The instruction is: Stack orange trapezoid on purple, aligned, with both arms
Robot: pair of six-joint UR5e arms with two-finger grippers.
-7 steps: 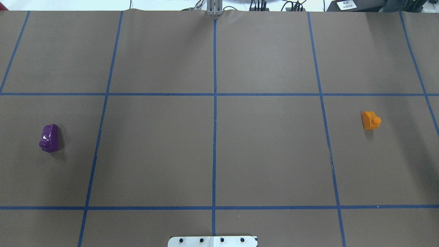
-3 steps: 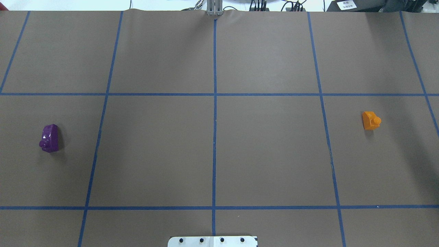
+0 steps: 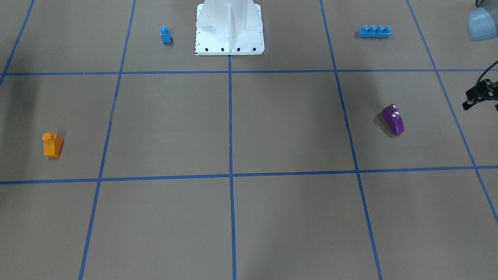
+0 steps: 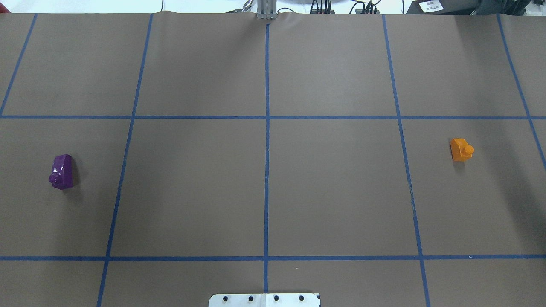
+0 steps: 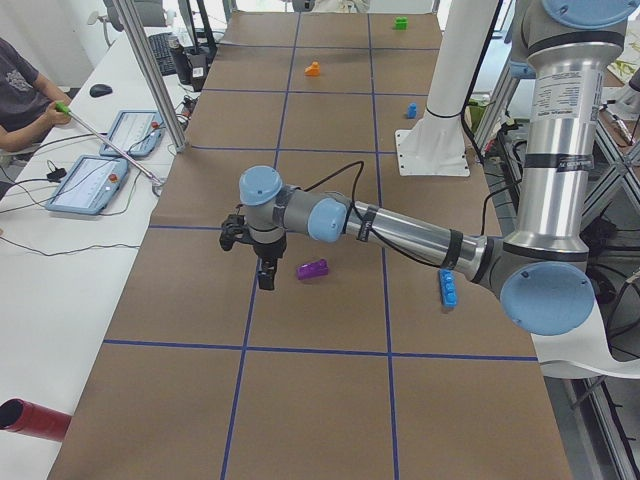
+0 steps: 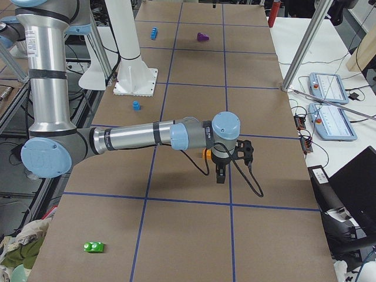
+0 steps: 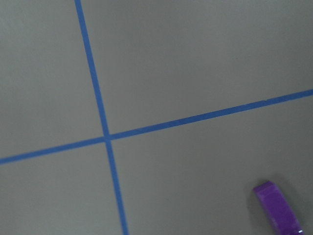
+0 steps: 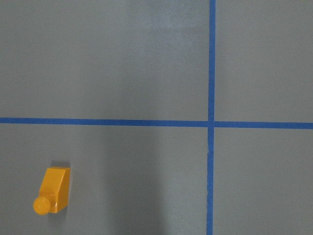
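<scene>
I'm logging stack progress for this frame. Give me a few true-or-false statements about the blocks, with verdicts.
1. The orange trapezoid sits on the purple. False: they lie far apart on the table, in separate taped squares.
2. The purple lies on the robot's left half of the table. True.
3. A blue four-stud brick lies on the table. True.
4. The right gripper holds the orange trapezoid. False: the block rests on the table with nothing gripping it.
</scene>
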